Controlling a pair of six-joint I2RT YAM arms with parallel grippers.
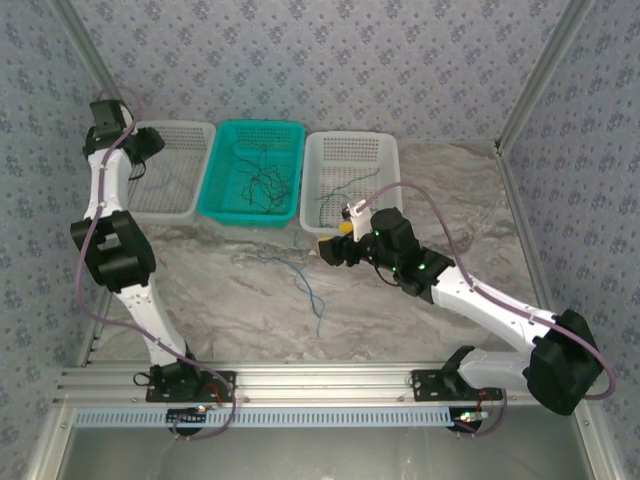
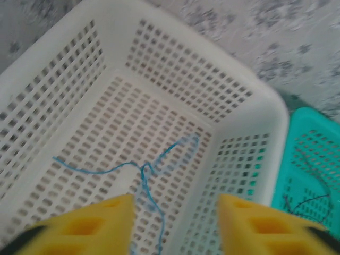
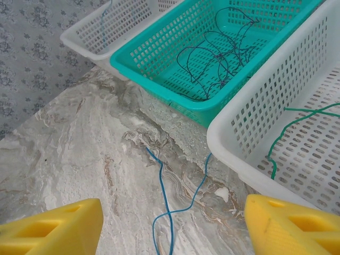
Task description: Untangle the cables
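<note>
Right claw [image 3: 172, 226]: released, its yellow foam pads [image 3: 53, 228] wide apart with nothing between them, hovering well above the grey marble-patterned bench [image 3: 79, 138].
Cable ahead: a thin blue cable [image 3: 161, 170] lies loose on the bench just in front of this claw, its near end running down between the two pads. I cannot tell whether it is one doubled strand or two crossing.
Long axis: roughly from the baskets toward the near edge of the bench, so the pads stand on either side of its length.
Beside it: a white perforated plastic basket on the right [image 3: 234, 127] holds one thin green cable [image 3: 270, 154]. One blue strand reaches the foot of this basket's wall.
Further out: a teal perforated plastic basket [image 3: 159, 87] holds a knot of dark cables [image 3: 212, 58], not yet sorted.
Left claw [image 2: 175, 223]: released too, pads apart and empty, above a white perforated plastic basket on the left [image 2: 260, 111].
Under it: a thin light-blue cable [image 2: 143, 170] lies alone on that basket's floor, clear of the pads.
Nearer arm: the right one, by my reading. The top view puts the blue cable just to its left, and the left claw is well apart at the far-left basket.
Next move: likely the left arm drawing back from its basket while the right claw stays still.
</note>
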